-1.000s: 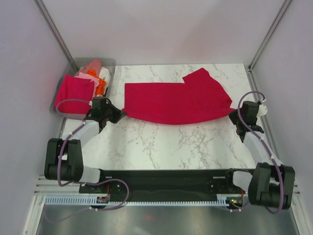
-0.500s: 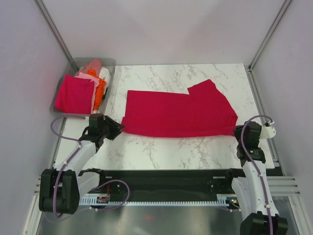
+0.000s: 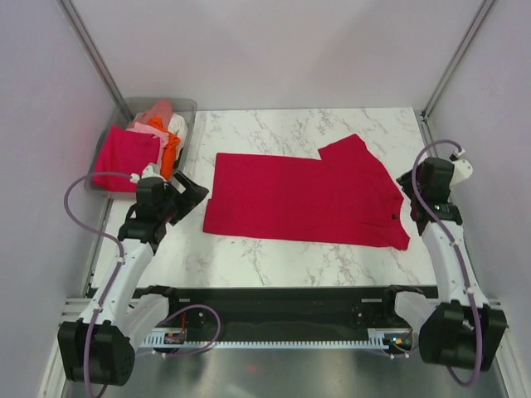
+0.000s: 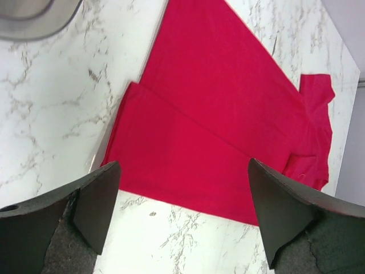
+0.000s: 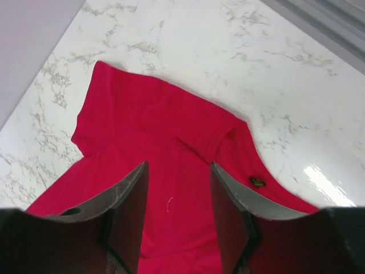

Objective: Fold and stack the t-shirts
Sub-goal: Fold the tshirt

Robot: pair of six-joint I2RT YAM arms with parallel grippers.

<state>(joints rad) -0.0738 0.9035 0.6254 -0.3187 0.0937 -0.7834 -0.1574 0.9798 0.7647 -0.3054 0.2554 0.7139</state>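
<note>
A crimson red t-shirt lies flat on the marble table, folded lengthwise, one sleeve sticking out at the far right. My left gripper hovers open just off its left end. In the left wrist view the left gripper holds nothing, and the shirt lies ahead of its jaws. My right gripper is above the shirt's right end. The right wrist view shows this gripper open over the red cloth, gripping nothing. More t-shirts sit in the bin: a folded magenta-pink one, with orange, pale pink and white ones behind it.
The clear grey plastic bin stands at the far left corner of the table; its rim shows in the left wrist view. Metal frame posts rise at both far corners. Bare marble lies between the shirt and the arm bases.
Both grippers were shut on the shirt's ends and drew it toward the near edge. Both have since opened and let go, and the shirt now lies flat.
</note>
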